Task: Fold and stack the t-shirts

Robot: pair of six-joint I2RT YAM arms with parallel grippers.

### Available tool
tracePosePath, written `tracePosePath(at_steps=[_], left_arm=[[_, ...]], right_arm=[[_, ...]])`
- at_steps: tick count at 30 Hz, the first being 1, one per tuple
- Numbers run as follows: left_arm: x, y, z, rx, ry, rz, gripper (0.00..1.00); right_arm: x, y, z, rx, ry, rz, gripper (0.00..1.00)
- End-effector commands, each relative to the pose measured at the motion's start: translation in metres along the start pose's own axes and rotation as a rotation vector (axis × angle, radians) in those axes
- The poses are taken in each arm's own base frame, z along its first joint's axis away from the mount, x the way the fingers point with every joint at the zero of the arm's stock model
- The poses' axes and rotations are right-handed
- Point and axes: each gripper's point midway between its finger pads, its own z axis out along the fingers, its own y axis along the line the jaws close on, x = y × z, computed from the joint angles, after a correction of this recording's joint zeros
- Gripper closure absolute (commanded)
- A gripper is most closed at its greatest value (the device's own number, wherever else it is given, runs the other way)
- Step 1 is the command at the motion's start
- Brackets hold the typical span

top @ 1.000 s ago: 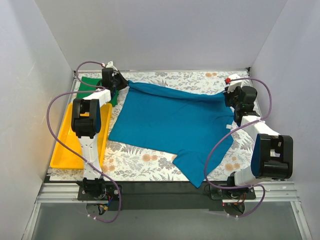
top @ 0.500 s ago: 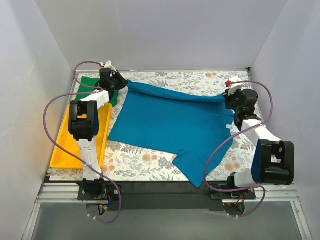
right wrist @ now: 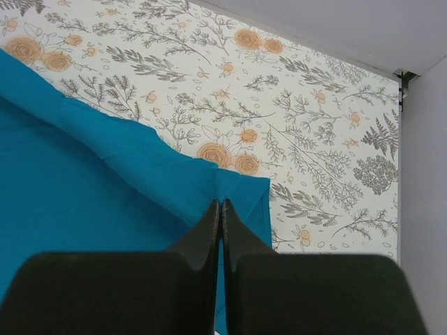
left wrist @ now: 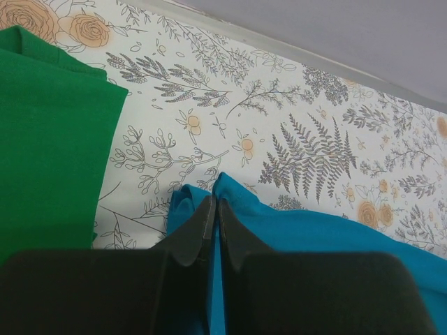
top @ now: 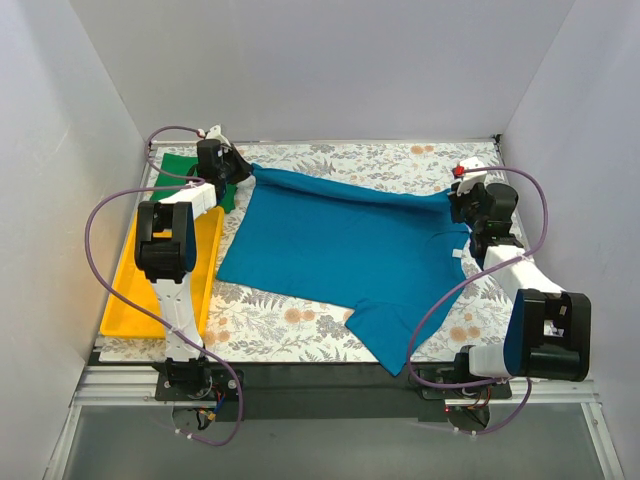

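The left gripper [left wrist: 213, 206] had its jaws pinched tight on a corner of the teal shirt [left wrist: 314, 237], at upper left of the top view. The right gripper [right wrist: 221, 206] was likewise clamped on the opposite corner, at right of that view. The shirt's far edge ran taut between them. The rest lay spread over the table [top: 390, 160], one sleeve toward the bottom of the frame. The green shirt [top: 180, 167] lay folded just left of the left gripper, above the tray [top: 130, 290].
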Motion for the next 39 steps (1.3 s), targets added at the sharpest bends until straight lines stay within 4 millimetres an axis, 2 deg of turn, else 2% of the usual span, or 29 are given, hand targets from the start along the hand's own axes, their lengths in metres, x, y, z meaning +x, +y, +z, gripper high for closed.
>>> tracePosePath(at_steps=[1,18,30,39], left_arm=[[-0.039,-0.019,-0.021,0.036,-0.079,0.033,1.00],[-0.034,-0.016,-0.030,0.026,-0.074,0.038,1.00],[-0.032,-0.013,-0.030,0.013,-0.069,0.046,1.00],[-0.034,-0.015,-0.035,0.016,-0.075,0.054,1.00]], right_arm=[[-0.010,-0.001,-0.006,-0.001,-0.031,-0.004,0.99],[0.002,0.008,-0.016,-0.026,-0.001,-0.016,0.99],[0.004,0.019,-0.020,-0.078,0.001,-0.006,0.99],[0.004,0.020,-0.022,-0.080,0.005,-0.009,0.99]])
